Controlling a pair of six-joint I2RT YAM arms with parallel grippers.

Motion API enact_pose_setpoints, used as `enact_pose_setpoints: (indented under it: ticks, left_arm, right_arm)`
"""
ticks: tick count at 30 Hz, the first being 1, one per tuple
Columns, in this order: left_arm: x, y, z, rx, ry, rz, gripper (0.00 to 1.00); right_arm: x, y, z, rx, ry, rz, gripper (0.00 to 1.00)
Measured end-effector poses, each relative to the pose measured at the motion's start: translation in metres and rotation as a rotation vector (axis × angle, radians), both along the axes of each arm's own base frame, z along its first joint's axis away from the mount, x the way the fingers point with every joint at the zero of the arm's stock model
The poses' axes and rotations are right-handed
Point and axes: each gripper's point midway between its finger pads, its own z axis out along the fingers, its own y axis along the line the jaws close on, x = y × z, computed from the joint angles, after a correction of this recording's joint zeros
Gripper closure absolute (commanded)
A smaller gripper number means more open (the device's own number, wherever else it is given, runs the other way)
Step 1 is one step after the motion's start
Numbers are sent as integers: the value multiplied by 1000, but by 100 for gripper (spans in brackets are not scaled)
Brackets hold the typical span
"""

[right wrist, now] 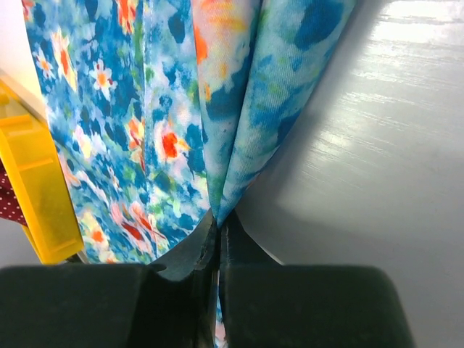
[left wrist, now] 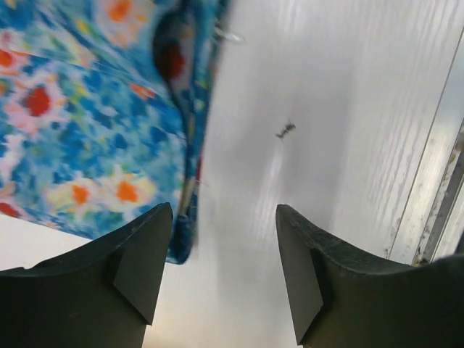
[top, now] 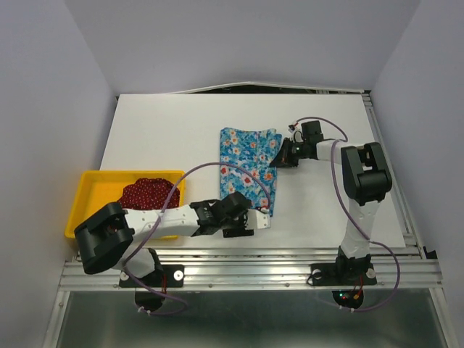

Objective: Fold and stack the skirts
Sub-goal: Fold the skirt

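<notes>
**Blue skirt pinched on the right, left jaws apart**

The yellow tray (top: 83, 190) sits at the table's (top: 167, 130) left edge and holds the bunched red skirt (top: 148, 193), well apart from my work. Nothing lies between the arms and the cloth; a small dark speck (left wrist: 286, 130) marks the table.

The blue skirt (top: 245, 165) lies mid-table as a folded strip, its long axis running from far edge towards me. My right gripper (right wrist: 217, 232) is clamped on its right edge, holding a fold. My left gripper (left wrist: 225, 217) stands spread, nothing between the jaws, at the near left corner.
</notes>
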Motion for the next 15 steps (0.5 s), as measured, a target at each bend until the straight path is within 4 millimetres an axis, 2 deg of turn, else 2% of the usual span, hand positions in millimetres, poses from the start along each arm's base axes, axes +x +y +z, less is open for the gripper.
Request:
enact_pose_setpoints:
  ticks: [2,4,8,12,15]
  left_arm:
    - [-7,9,-22,69,-16,-27,29]
    - [-7,13,-35,114,-44,-38,29]
    - [17,-8,-28,68,-191,4,31]
    - [32,-17,-28,58,-274,44,31]
    - [38,-22,-28,56,-314,51,36]
  right_arm:
    - [0,0,0,2,-2,7,99]
    - [-1,1,0,5,-5,14,99]
    - [-1,1,0,4,-12,23,99]
    - [-1,1,0,4,-19,32,99]
    - [-1,1,0,2,-25,39,99]
